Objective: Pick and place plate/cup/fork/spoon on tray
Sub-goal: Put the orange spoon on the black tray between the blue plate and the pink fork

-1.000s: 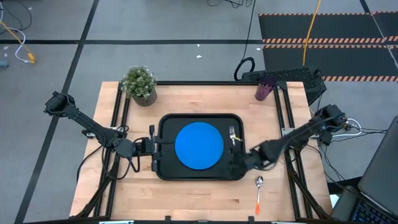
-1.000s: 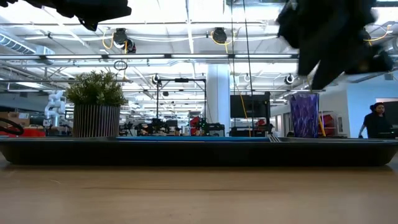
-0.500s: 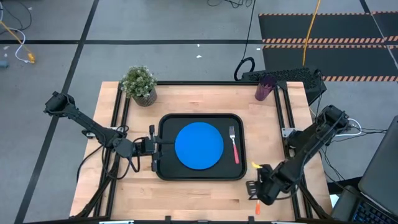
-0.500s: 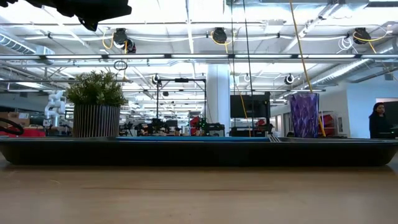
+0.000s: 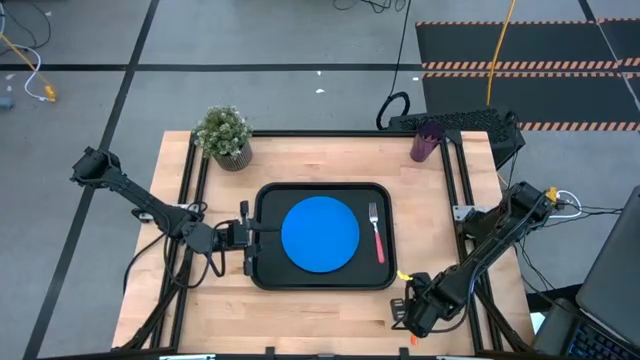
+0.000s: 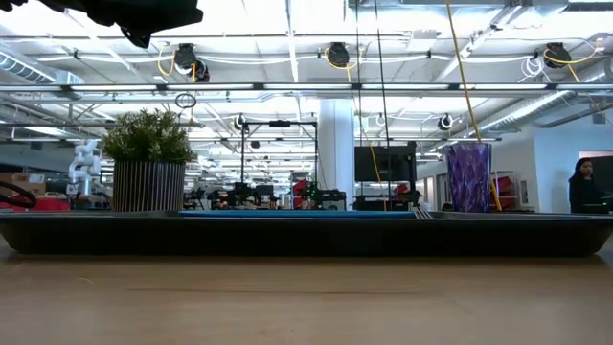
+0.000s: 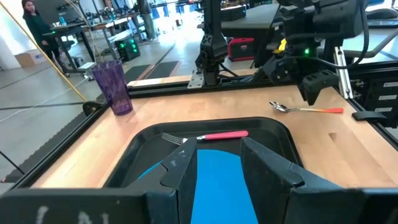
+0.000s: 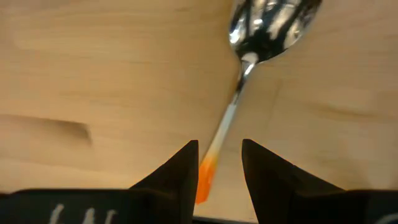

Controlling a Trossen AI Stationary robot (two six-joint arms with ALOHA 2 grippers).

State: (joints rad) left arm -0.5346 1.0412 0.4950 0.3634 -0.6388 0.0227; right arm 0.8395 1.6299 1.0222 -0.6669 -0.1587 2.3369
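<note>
The blue plate [image 5: 320, 234] lies in the black tray [image 5: 268, 198]. The red-handled fork [image 5: 377, 232] lies in the tray to the plate's right. The purple cup [image 5: 427, 142] stands at the table's far right. The orange-handled spoon [image 8: 239, 93] lies on the bare wood near the table's near right. My right gripper [image 8: 217, 168] hangs open over the spoon, pointing steeply down, with one finger on each side of the handle and clear of it. My left gripper [image 7: 217, 165] hovers open above the tray's left rim and holds nothing.
A potted plant [image 5: 224, 135] stands at the table's far left. Dark rails [image 5: 462, 190] run along the table's sides. Bare wood lies between the tray and the near edge. A person [image 6: 581, 187] stands far off in the room.
My right gripper has swung from the tray's near right corner toward the table's near edge. It has sunk, tipped to point steeply down and rolled, and now stands over the spoon. The fork stays in the tray.
</note>
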